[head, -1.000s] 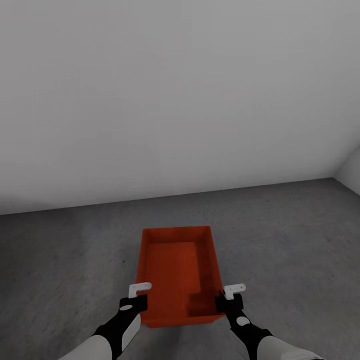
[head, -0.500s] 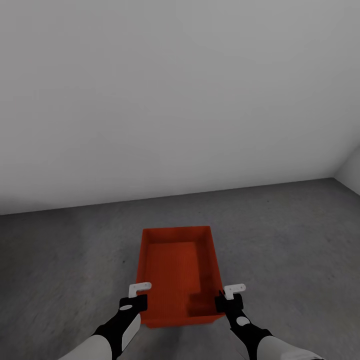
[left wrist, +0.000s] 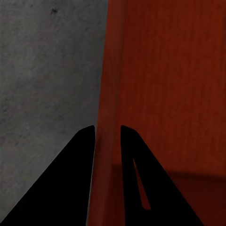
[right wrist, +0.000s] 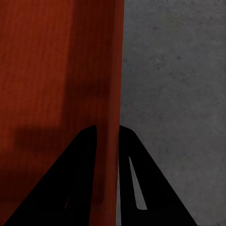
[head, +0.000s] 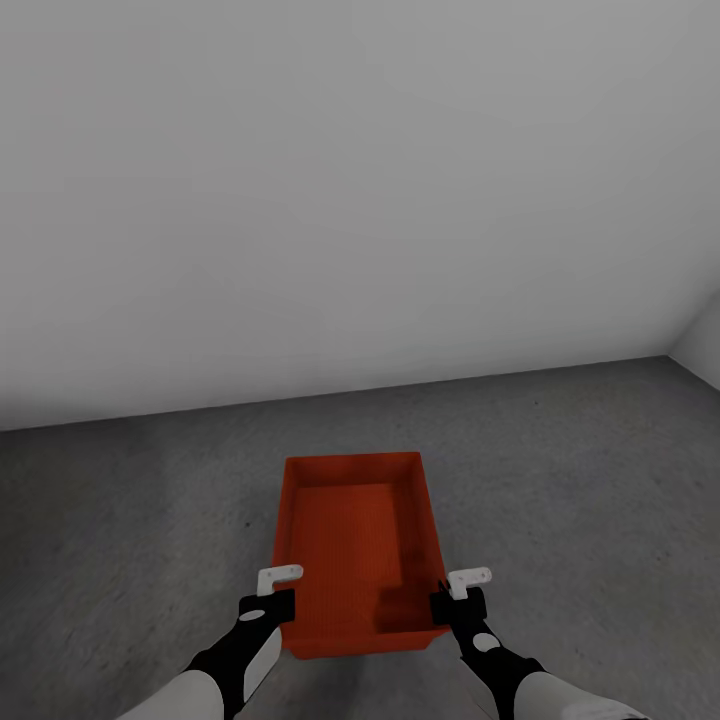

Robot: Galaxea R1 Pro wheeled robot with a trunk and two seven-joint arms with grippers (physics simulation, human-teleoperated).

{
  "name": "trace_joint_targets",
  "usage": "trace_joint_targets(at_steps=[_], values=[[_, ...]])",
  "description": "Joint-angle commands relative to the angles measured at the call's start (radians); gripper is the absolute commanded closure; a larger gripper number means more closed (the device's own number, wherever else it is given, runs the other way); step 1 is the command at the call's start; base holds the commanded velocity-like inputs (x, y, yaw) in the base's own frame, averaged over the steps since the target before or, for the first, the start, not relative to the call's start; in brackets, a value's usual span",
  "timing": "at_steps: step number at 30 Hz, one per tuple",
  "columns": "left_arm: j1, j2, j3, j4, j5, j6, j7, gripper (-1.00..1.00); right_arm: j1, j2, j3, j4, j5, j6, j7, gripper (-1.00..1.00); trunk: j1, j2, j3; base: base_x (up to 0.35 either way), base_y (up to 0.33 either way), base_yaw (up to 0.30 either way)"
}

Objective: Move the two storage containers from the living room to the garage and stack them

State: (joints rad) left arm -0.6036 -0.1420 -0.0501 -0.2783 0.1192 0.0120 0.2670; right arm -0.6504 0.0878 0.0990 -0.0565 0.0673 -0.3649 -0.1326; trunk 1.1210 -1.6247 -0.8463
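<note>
An orange-red storage container (head: 352, 545), open-topped and empty, sits low in the middle of the head view above the dark grey speckled concrete floor (head: 130, 520), its long axis running away from the robot toward a plain white-grey wall (head: 350, 200); whether its base touches the concrete or hangs just clear of it cannot be told; the left gripper (head: 277, 597) grips the container's left long wall close to the near corner, and the right gripper (head: 458, 600) grips the right long wall close to the opposite near corner, the two arms reaching in from the bottom edge of the picture; in the left wrist view the left gripper (left wrist: 107, 134) has its two black fingers (left wrist: 82, 155) straddling the thin orange wall, one outside over the concrete and one inside the bin, with a gap visible between the inside finger and the wall; in the right wrist view the right gripper (right wrist: 107, 134) does the same on its side, black fingers (right wrist: 129, 155) on either side of the wall with a gap on the inside, the concrete floor (right wrist: 174, 94) beside it; a shadow lies across the container's inner floor at the near end; the wall meets the floor in a straight line well beyond the container, and a second wall (head: 700, 345) cuts in at the far right, forming a corner of the garage
</note>
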Motion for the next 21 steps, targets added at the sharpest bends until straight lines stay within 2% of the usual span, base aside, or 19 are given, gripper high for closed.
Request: trace_joint_targets(at_steps=[1,17,21], values=[[-0.001,0.001,0.041,-0.019,-0.012,-0.023,0.012,1.0,0.0,0.0,-0.054,0.003,-0.011,-0.003,-0.013,1.0,0.0,0.0,-0.001,0.0,0.0,0.0],[-0.001,0.0,0.042,-0.019,-0.01,-0.023,0.012,1.0,0.0,0.0,-0.054,0.003,-0.011,-0.003,-0.013,1.0,0.0,0.0,-0.001,0.0,0.0,0.0],[-0.001,-0.001,0.042,-0.019,-0.01,-0.023,0.012,1.0,0.0,0.0,-0.054,0.003,-0.011,-0.003,-0.013,1.0,0.015,-0.028,-0.013,0.0,0.0,0.0]])
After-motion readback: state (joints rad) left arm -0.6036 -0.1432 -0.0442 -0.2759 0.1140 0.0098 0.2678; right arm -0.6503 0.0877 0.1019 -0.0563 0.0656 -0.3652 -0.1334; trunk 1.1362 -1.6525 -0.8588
